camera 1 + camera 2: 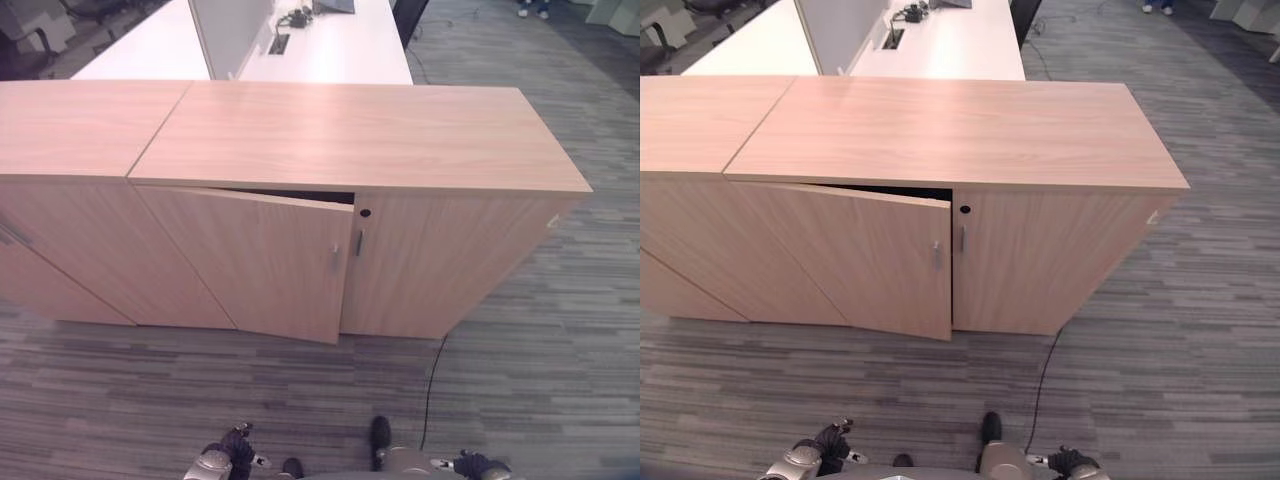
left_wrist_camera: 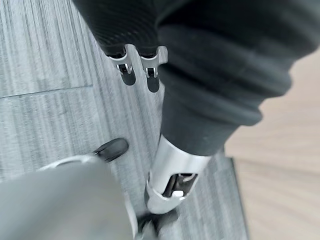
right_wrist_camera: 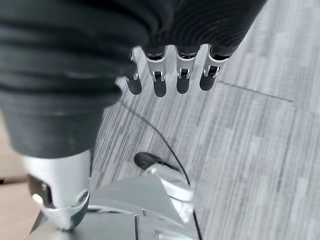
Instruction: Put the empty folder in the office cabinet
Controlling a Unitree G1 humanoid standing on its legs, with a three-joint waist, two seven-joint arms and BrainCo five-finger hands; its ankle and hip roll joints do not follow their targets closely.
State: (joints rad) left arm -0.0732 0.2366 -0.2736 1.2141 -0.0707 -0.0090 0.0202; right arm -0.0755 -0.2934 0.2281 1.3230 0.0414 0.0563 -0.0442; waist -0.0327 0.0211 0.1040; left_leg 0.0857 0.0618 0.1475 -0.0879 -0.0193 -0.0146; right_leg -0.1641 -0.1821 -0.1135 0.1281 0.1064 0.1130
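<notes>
In the left eye view, the office cabinet (image 1: 330,200) of light wood fills the middle of the frame, its long top running from left to right. Its left door (image 1: 250,262) stands slightly ajar, the free edge swung out toward the lower frame, with a dark gap at its top; the right door (image 1: 420,265) sits flush. Two small metal handles (image 1: 347,247) stand upright beside the seam between the doors. A white desk (image 1: 330,45) lies behind, at the upper centre. The left hand (image 1: 238,445) hangs at the bottom edge left of centre, the right hand (image 1: 478,466) at the bottom right, both over the grey striped carpet (image 1: 540,360) and well apart from the cabinet.

The right eye view shows the same layout.

In the left wrist view, the left hand's fingers (image 2: 152,77) hang straight and loose over the carpet, touching nothing.

In the right wrist view, the right hand's fingers (image 3: 181,75) hang straight in a row, apart, empty.
</notes>
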